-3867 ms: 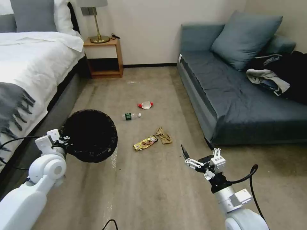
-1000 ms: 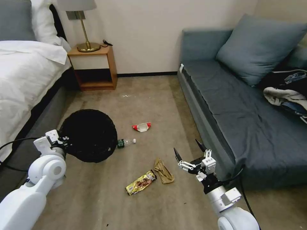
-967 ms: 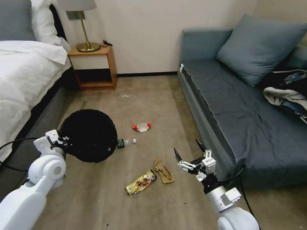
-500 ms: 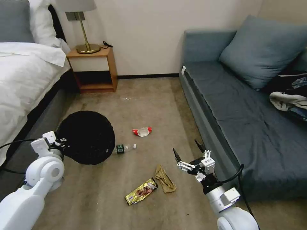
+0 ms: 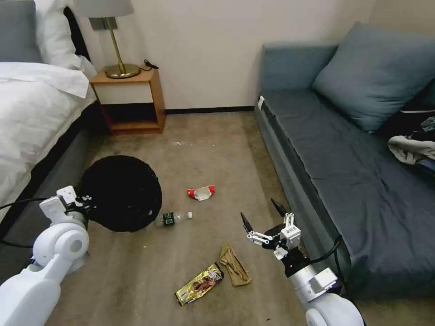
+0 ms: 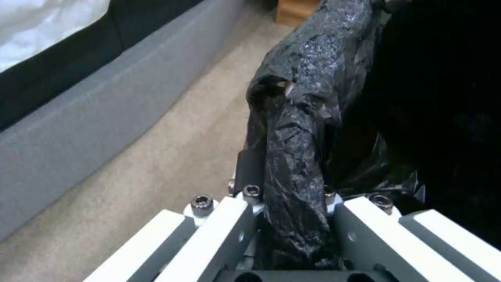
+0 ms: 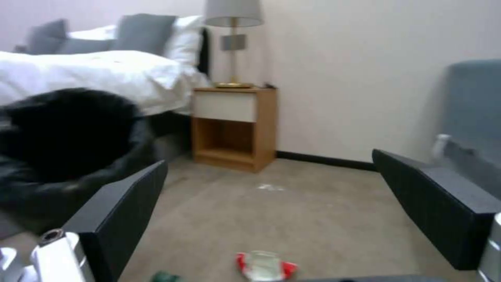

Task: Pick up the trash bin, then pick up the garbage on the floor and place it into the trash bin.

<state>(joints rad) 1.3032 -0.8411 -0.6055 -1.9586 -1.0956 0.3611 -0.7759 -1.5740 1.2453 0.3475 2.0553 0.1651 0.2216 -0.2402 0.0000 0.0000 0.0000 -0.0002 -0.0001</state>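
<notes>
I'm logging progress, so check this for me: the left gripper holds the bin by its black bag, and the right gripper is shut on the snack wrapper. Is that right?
One part is wrong. In the head view the right gripper is open and holds nothing, and the snack wrapper lies on the floor. The left gripper does hold the bin by its black bag, as the left wrist view shows.

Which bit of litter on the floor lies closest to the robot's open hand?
The crumpled tan paper scrap, just left of the right gripper. The gold wrapper, the bottle and the red-and-white packet all lie farther away.
</notes>
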